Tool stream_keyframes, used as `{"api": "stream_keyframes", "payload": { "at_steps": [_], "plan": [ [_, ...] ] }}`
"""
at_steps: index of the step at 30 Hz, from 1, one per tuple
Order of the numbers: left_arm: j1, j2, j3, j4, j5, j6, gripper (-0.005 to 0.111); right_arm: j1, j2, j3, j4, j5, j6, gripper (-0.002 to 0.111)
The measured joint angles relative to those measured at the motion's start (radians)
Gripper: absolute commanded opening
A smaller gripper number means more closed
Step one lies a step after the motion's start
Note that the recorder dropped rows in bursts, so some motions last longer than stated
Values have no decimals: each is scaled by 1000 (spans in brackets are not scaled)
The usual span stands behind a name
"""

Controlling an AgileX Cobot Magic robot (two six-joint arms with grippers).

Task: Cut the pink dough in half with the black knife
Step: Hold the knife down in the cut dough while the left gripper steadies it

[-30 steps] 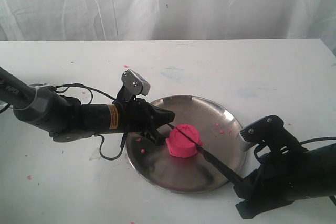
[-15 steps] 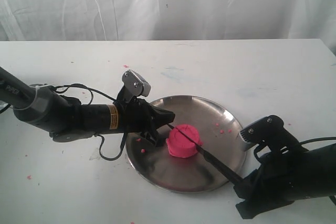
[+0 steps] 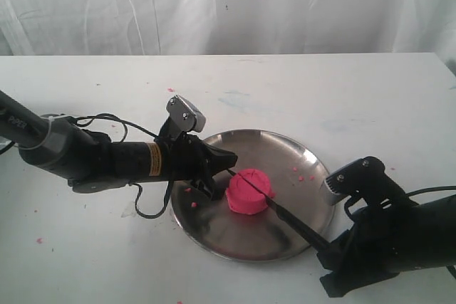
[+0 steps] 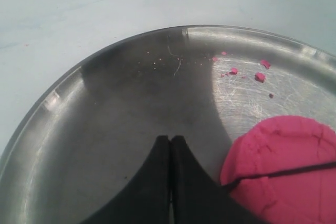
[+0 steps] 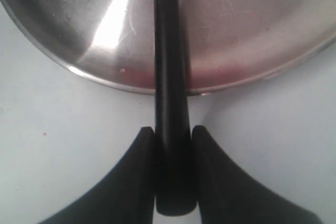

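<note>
The pink dough (image 3: 247, 191) is a round puck in the middle of the steel plate (image 3: 285, 149). The black knife (image 3: 288, 217) lies across its top, its blade (image 4: 294, 170) sunk into the dough (image 4: 286, 153) as a thin dark line. My right gripper (image 3: 329, 243) is shut on the knife's handle (image 5: 170, 129) just outside the plate's rim (image 5: 105, 80). My left gripper (image 3: 229, 159) is shut with nothing held, its tips (image 4: 170, 140) over the plate (image 4: 105, 129) right beside the dough, by the blade's point.
Tiny pink crumbs (image 3: 303, 174) lie on the plate's right part and others (image 4: 257, 74) near the dough. More crumbs (image 3: 40, 240) dot the white table. A white curtain (image 3: 228, 5) closes off the back edge.
My left gripper has crept a little to the right, nearer the dough. The knife and the right arm hold still.
</note>
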Motion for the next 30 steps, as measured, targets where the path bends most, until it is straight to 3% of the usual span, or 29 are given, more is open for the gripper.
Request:
{"api": "stream_keyframes", "payload": {
  "at_steps": [30],
  "plan": [
    [0,1,0,0,60,2,0,0,0,0,-2,0,-2,0]
  ]
}}
